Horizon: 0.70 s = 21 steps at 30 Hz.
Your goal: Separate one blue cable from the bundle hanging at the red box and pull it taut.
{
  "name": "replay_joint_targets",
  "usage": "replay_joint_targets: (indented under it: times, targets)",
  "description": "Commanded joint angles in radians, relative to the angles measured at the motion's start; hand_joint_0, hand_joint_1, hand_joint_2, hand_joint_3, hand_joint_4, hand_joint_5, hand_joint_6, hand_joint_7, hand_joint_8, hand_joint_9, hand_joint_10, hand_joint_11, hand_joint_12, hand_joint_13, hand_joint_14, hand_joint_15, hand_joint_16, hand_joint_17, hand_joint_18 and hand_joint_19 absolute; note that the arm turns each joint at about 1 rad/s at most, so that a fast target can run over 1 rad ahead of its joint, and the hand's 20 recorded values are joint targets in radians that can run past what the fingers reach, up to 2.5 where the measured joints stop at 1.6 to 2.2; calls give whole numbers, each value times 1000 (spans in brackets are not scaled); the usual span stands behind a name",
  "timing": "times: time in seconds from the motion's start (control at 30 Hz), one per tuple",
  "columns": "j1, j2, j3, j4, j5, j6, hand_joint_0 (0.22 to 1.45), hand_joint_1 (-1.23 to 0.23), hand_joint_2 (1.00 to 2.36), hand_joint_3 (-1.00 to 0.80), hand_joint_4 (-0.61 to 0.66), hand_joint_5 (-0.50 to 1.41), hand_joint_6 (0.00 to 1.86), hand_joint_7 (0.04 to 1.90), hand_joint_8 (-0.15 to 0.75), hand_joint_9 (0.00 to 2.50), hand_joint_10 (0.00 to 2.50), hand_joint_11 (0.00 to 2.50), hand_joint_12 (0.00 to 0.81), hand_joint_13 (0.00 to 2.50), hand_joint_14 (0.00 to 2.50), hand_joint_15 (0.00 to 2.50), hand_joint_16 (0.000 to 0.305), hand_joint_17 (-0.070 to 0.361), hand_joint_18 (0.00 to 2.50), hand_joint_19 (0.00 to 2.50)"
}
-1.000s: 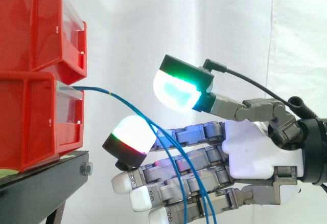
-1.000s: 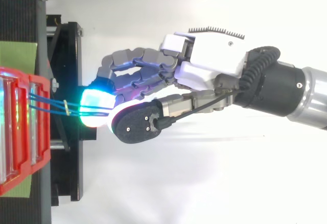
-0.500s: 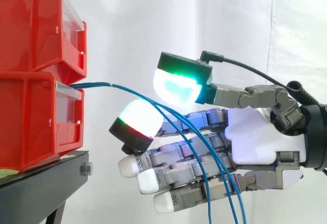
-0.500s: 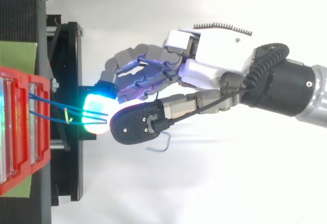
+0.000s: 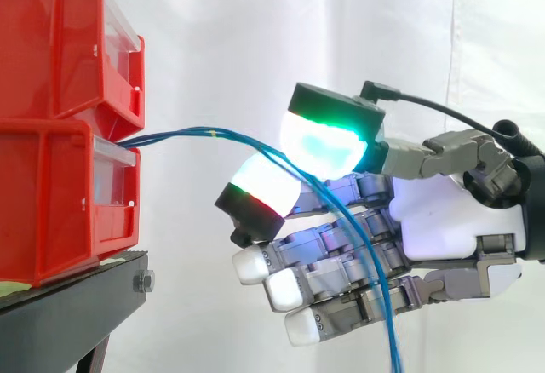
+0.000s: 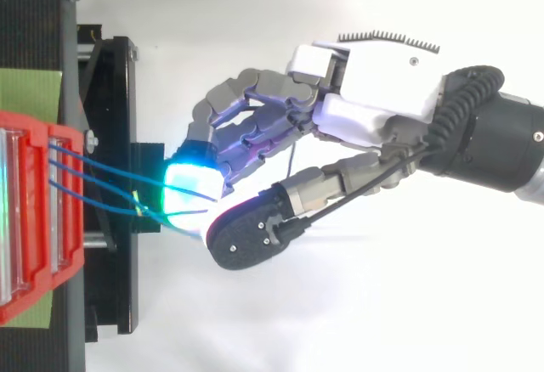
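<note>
Several thin blue cables (image 5: 196,134) leave the front of the lower red bin (image 5: 51,203) and run almost level to the right. They pass between my hand's green-glowing thumb pad (image 5: 328,139) and a white-and-red glowing fingertip (image 5: 260,194), then drape down across the other fingers. My hand (image 5: 443,228) reaches in from the right, thumb on top, the two pads closed together on the cables. From above, the cables (image 6: 93,177) fan out from the bin (image 6: 34,219) and meet at the cyan-lit pad (image 6: 194,187). I cannot tell whether one cable is held apart from the others.
A second red bin (image 5: 60,41) is stacked on the lower one. Both sit on a black stand (image 5: 68,305) at the left, and its frame (image 6: 110,134) juts out toward the hand. A white curtain hangs behind.
My hand has risen and drawn back to the right, away from the bins. The cables have lifted with it and now run straighter from the bin; the thumb pad has come down onto the fingertip.
</note>
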Motion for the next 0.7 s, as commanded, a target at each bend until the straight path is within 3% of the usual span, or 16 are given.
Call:
replay_joint_targets:
  times: [0.0, 0.17, 0.33, 0.57, 0.63, 0.67]
  targets:
    - [0, 0, 0, -3, 0, 0, 629, -810, 1000, -500, 156, -163, 949, 922, 323, 845, 11, 567, 328, 896, 17, 526, 32, 71, 642, 414]
    - [0, 0, 0, -3, 0, -2, 554, -729, 1000, -500, 159, -146, 932, 947, 341, 900, 11, 565, 337, 934, 19, 536, 34, 75, 671, 439]
    - [0, 0, 3, -3, 0, 0, 593, -630, 1000, -500, 145, -144, 921, 974, 337, 918, 11, 571, 336, 944, 17, 549, 33, 75, 677, 455]
    - [0, 0, 3, -3, 0, 0, 693, -805, 1013, -356, 28, -160, 949, 998, 326, 881, 11, 579, 337, 944, 19, 559, 34, 76, 702, 475]
    - [-2, 0, 3, -3, 0, 0, 706, -829, 1010, -389, 22, -167, 954, 955, 319, 868, 12, 581, 338, 940, 18, 573, 34, 78, 711, 482]
    - [0, 0, 2, -3, 0, 0, 689, -854, 1001, -493, 57, -167, 951, 919, 317, 862, 14, 581, 339, 939, 18, 573, 34, 77, 711, 480]
